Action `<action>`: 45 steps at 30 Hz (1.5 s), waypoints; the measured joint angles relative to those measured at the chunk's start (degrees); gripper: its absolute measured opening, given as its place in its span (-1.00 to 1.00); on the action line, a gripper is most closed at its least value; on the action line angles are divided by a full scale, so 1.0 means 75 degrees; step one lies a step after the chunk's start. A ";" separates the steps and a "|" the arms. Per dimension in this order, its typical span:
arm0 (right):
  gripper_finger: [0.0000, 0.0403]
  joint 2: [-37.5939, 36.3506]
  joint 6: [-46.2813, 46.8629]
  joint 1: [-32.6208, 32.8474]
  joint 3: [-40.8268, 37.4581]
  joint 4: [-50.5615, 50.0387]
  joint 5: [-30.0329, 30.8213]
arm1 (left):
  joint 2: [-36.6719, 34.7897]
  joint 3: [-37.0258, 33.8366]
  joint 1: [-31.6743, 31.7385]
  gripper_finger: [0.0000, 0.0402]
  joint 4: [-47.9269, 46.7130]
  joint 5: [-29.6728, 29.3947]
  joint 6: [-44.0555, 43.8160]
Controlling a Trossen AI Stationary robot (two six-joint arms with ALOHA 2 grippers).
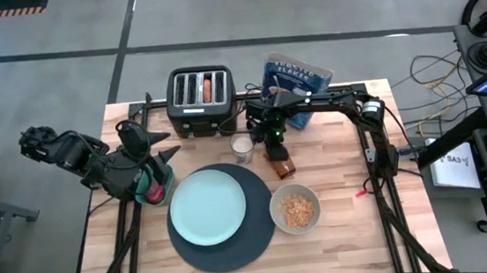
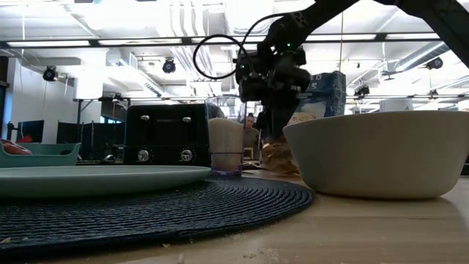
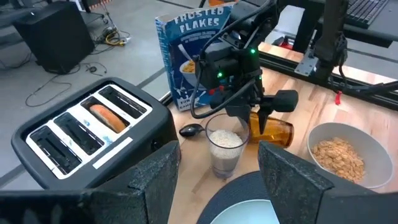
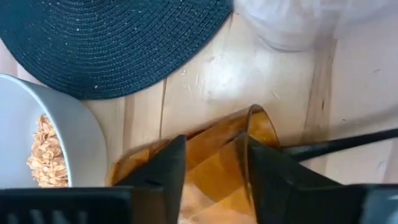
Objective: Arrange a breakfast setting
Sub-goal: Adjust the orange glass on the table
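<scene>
Near the table's left edge the left gripper (image 1: pixel 153 181) hangs over the small teal dish (image 1: pixel 161 186) holding the dark red fruit (image 1: pixel 154 195) — its fingers (image 3: pixel 155 177) spread apart. The pale blue plate (image 1: pixel 207 207) sits on the dark blue round mat (image 1: pixel 222 218) toward the front edge. At the back edge stands the black four-slot toaster (image 1: pixel 200 98) with a bagel (image 1: pixel 207 88) inside. Right of centre, the right gripper (image 4: pixel 211 165) is closing on the amber glass (image 3: pixel 271 130) — lying tilted between a milk glass (image 1: pixel 242 147) and the cream bowl (image 1: pixel 296 209) of cereal. The Frosted Flakes box (image 1: pixel 296 76) stands at the back.
</scene>
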 joint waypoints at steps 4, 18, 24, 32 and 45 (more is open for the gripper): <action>-0.64 0.0000 -0.0040 0.0003 0.0007 -0.0054 -0.0120 | 0.0003 0.0000 0.0000 0.00 0.0000 0.0000 0.0001; -0.88 -0.0216 -0.0135 0.0003 0.0518 0.0032 0.0359 | 0.0000 0.0000 0.0000 0.00 0.0000 -0.0003 -0.0203; -0.89 -0.0416 -0.0017 0.0003 0.0495 0.0450 0.0839 | 0.0012 0.0000 0.0000 0.00 0.0003 -0.0169 -0.0259; -0.90 -0.0471 0.0266 -0.0012 0.0421 0.0659 0.1036 | 0.0015 0.0000 0.0000 0.00 0.0053 -0.0190 -0.0290; -0.94 -0.2747 0.1656 0.0065 -0.2168 0.3208 0.2005 | 0.0017 -0.0003 0.0000 0.00 0.0089 -0.0345 -0.0719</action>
